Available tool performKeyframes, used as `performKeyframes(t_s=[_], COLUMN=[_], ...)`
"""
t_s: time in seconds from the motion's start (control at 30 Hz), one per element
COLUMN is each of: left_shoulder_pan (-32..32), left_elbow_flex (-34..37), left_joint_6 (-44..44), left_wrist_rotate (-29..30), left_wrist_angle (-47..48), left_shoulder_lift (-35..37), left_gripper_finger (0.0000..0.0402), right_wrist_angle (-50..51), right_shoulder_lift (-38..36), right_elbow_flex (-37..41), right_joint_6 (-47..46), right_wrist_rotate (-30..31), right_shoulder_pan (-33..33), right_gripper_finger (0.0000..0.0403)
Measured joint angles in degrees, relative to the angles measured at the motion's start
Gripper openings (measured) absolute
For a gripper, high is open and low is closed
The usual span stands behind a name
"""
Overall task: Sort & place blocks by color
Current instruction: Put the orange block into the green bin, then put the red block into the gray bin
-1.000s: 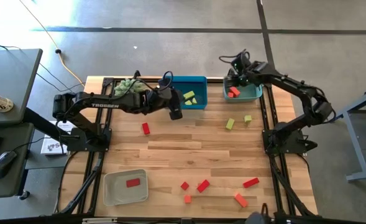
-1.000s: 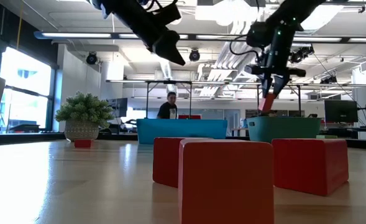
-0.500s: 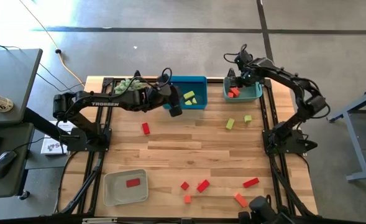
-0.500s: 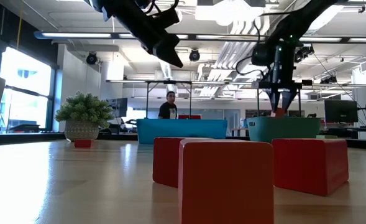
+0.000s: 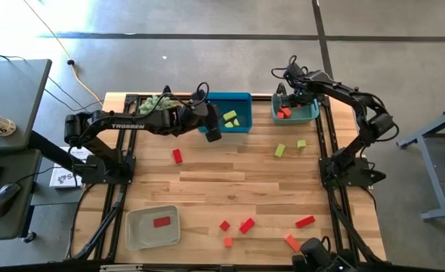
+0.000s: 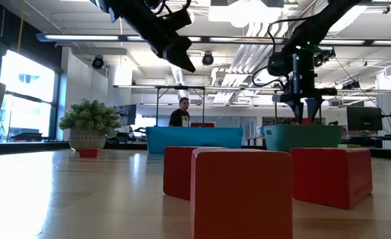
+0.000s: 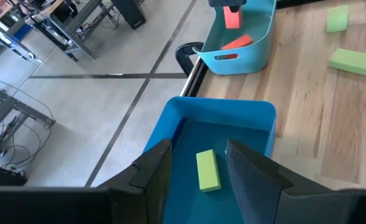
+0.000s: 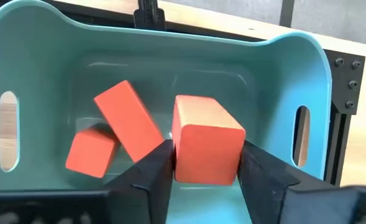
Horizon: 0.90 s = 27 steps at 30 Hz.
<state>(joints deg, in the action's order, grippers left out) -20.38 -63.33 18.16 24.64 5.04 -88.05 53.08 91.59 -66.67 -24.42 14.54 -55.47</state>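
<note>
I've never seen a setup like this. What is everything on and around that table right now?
Blue tray: one, far edge.
Teal tray: one, far right.
Grey tray: one, near left.
Yellow-green blocks: five; three in the blue tray, two loose on the table.
Red blocks: five; one in the grey tray, four loose.
Orange blocks: five; two lying in the teal tray, two loose near the front, one held.
Plant: one, green, far left.
Person: one, in the room beyond.
Left pincer: open, empty, at the blue tray.
Right pincer: gripping an orange block over the teal tray.
</note>
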Motion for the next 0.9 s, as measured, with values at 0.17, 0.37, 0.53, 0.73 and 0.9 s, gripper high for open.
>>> performKeyframes(t_s=[0.17, 0.37, 0.53, 0.73, 0.9], left_shoulder_pan=[0.04, 0.04, 0.05, 0.17, 0.13], left_elbow_flex=[0.00, 0.00, 0.00, 0.00, 0.02], left_joint_6=[0.02, 0.02, 0.02, 0.02, 1.21], left_wrist_rotate=[0.00, 0.04, -0.23, -2.61, -2.57], left_wrist_angle=[-0.02, 0.00, -0.11, -0.41, -1.40], left_shoulder_lift=[0.00, 0.00, 0.00, 0.00, 0.00], left_gripper_finger=[0.0143, 0.0143, 0.0143, 0.0143, 0.0143], right_wrist_angle=[0.94, 2.64, 2.95, 2.75, 2.58], right_shoulder_lift=[0.00, -0.01, -1.69, -6.59, -11.04], right_elbow_flex=[0.00, 0.00, 0.00, -0.02, -0.04], right_joint_6=[-2.54, -4.34, -6.80, -10.49, -16.45], right_wrist_rotate=[-0.91, -6.08, -6.03, -4.68, -3.51], right_shoulder_pan=[-0.01, 0.37, 3.38, 9.60, 16.81], right_gripper_finger=[0.0198, 0.0209, 0.0210, 0.0207, 0.0206])
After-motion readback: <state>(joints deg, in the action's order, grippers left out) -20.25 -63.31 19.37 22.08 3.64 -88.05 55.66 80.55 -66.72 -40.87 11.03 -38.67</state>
